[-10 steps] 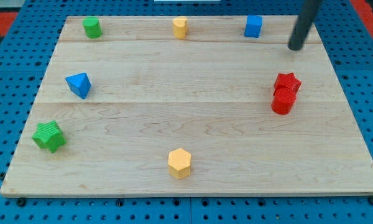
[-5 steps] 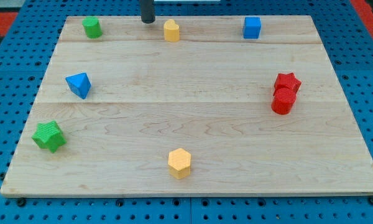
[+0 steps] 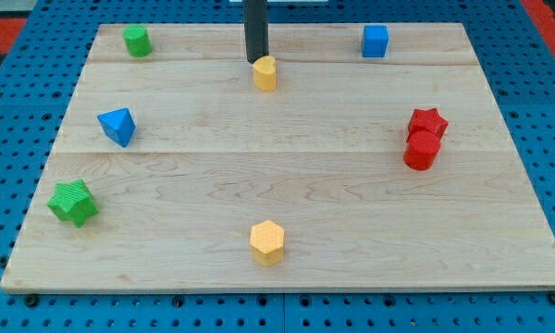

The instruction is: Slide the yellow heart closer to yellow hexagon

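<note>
Camera view: my tip (image 3: 256,61) touches yellow heart (image 3: 265,73).

A lab or robot test bench; a pale wooden surface (image 3: 287,194) lies on a blue perforated pegboard (image 3: 9,120); small coloured blocks sit scattered over it.
</note>
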